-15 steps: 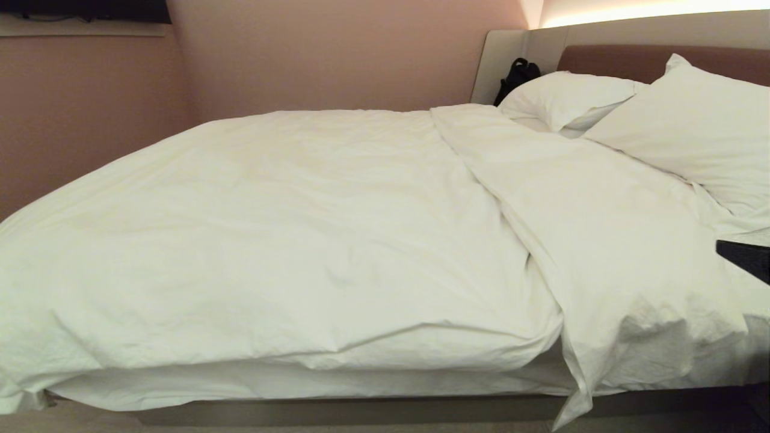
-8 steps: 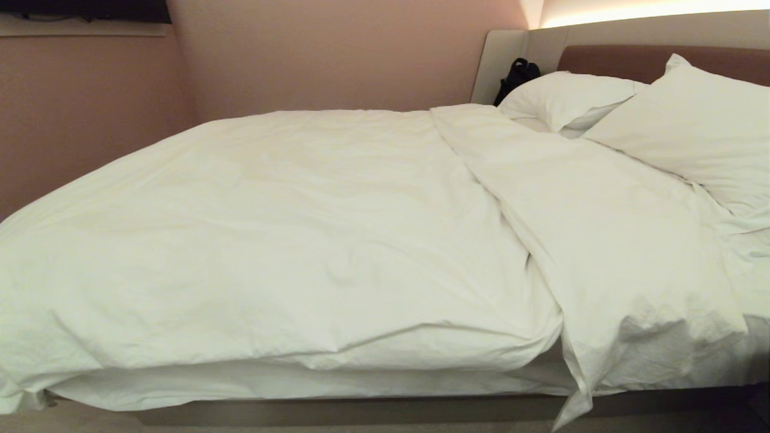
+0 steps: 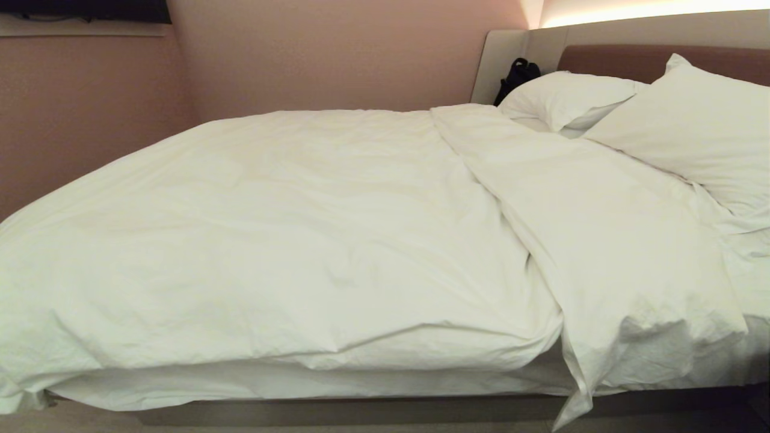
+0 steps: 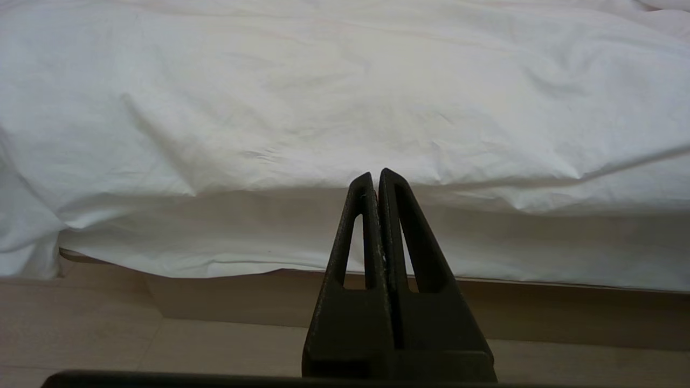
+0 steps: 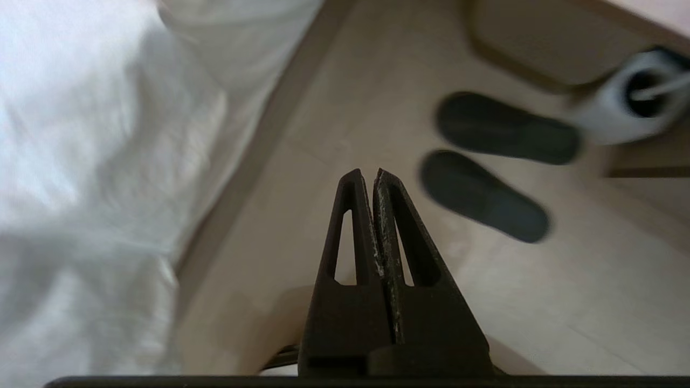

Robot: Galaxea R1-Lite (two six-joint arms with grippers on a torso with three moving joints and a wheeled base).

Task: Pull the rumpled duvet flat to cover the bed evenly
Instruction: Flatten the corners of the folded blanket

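While both pincers are pressed together on nothing, you risk calling the job done too soon. On the left, your left pincer [image 4: 375,173] points level at the near edge of the duvet [image 3: 289,240], tips together and clear of the cloth; if you drive it in like that, it will likely shove the fabric into a ridge and catch nothing. Along this side the duvet stops high on the mattress, so the sheet [image 4: 485,237] shows beneath it above the base of the bed [image 3: 361,410]. Pull hard here and you could drag the far side short.

Across the middle the duvet lies broad and puffy with soft creases. Further right, a long fold [image 3: 601,240] lies doubled over, running from near the pillows [image 3: 692,132] down to a corner hanging past the base. Tug that corner alone and the fold may just slide, not open.

On the right, your right pincer [image 5: 372,175] is also closed and empty, aimed at the floor near two dark slippers [image 5: 485,194], away from the bedding.
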